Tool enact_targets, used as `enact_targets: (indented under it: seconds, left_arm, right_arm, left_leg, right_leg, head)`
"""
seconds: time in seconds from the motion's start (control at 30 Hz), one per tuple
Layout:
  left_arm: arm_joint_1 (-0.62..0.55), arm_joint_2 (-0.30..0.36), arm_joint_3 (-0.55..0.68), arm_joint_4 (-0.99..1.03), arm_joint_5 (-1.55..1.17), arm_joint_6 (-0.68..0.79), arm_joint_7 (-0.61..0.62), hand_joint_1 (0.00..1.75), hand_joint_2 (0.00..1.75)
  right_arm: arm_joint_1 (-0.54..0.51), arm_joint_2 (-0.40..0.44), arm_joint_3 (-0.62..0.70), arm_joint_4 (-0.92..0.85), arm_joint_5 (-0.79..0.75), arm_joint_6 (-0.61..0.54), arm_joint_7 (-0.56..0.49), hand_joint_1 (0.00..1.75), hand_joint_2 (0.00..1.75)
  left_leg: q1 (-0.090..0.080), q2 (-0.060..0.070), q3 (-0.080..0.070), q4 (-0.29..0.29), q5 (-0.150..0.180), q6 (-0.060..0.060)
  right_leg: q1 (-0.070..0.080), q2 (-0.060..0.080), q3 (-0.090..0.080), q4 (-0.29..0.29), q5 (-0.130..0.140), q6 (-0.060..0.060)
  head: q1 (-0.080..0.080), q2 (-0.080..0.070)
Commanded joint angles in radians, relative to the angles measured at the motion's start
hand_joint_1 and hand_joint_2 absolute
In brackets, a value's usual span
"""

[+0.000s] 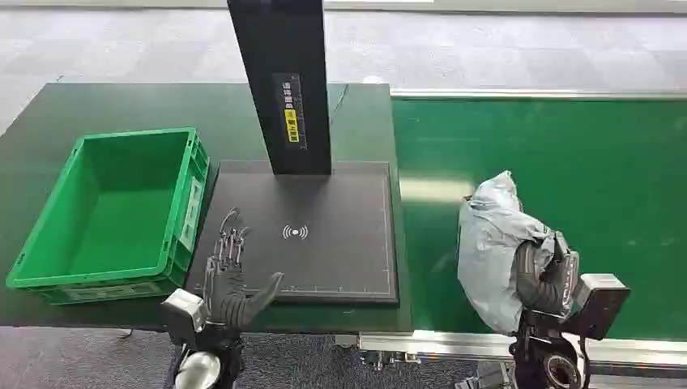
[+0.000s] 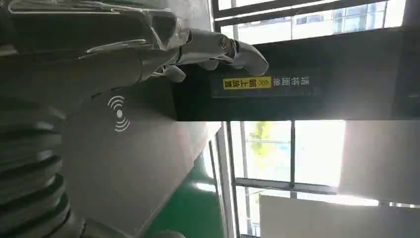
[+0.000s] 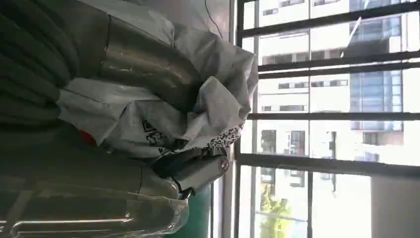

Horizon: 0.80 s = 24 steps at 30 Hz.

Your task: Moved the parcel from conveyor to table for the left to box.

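Observation:
A grey plastic parcel (image 1: 492, 243) is held up above the green conveyor belt (image 1: 583, 186) near its front edge. My right hand (image 1: 541, 279) grips the parcel's near side, fingers wrapped round the crumpled bag. The right wrist view shows the parcel (image 3: 198, 99) with its printed label pressed between the thumb and the fingers (image 3: 193, 171). My left hand (image 1: 231, 279) is held upright over the front left corner of the black scan pad (image 1: 324, 243), fingers spread and holding nothing. The left wrist view has that hand's fingers (image 2: 213, 47) stretched over the pad (image 2: 129, 163).
An empty green crate (image 1: 113, 215) stands on the dark green table (image 1: 49, 121) left of the pad. A black post (image 1: 283, 81) with a yellow label rises from the pad's far edge. The conveyor's metal rail (image 1: 454, 344) runs along the front.

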Motion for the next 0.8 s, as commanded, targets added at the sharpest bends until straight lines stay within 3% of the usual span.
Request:
enact_targets:
  seconds: [0.03,0.1,0.2,0.27,0.4,0.8]
  left_arm:
    - [-0.034,0.034,-0.019,0.062,0.006,-0.009,-0.012,0.0,1.75]
    - [-0.036,0.035,-0.019,0.063,0.006,-0.011,-0.014,0.0,1.75]
    - [-0.04,0.036,-0.018,0.063,0.005,-0.02,-0.017,0.0,1.75]
    - [-0.041,0.035,-0.017,0.063,0.005,-0.021,-0.017,0.0,1.75]
    - [-0.041,0.032,-0.019,0.061,-0.002,-0.033,-0.015,0.0,1.75]
    - [-0.051,0.021,-0.018,0.063,-0.005,-0.038,-0.013,0.0,1.75]
  right_arm:
    - [0.006,-0.084,0.249,-0.011,0.255,0.123,-0.041,1.75,1.75]
    - [0.004,-0.082,0.286,0.005,0.319,0.115,-0.044,1.75,1.75]
    - [0.003,-0.104,0.394,0.022,0.554,0.047,-0.053,1.75,1.75]
    - [0.006,-0.096,0.4,0.027,0.563,0.041,-0.054,1.75,1.75]
    - [-0.011,-0.131,0.528,0.066,0.904,-0.062,0.033,1.75,1.75]
    - [-0.018,-0.123,0.61,0.109,0.921,-0.071,-0.003,1.75,1.75]
  left_leg:
    - [0.0,0.002,0.001,-0.001,0.0,0.0]
    - [0.0,0.003,0.002,-0.002,0.001,0.0]
    - [0.0,0.002,0.002,-0.001,0.0,0.0]
    - [0.0,0.002,0.003,-0.003,0.001,0.0]
    - [0.0,0.002,0.002,-0.001,0.0,0.0]
    - [0.0,0.001,0.002,-0.001,0.0,0.0]
  right_leg:
    - [0.0,0.002,0.0,-0.001,0.001,-0.001]
    - [0.0,0.003,0.001,-0.002,0.001,-0.001]
    - [0.001,0.002,0.001,-0.001,0.001,-0.001]
    - [0.001,0.002,0.002,-0.003,0.001,-0.001]
    - [0.0,0.002,0.001,-0.001,0.0,0.0]
    - [0.001,0.001,0.001,-0.001,0.0,0.0]
  head:
    - [0.0,0.0]
    - [0.0,0.0]
    - [0.0,0.0]
    - [0.0,0.0]
    - [0.0,0.0]
    - [0.0,0.0]
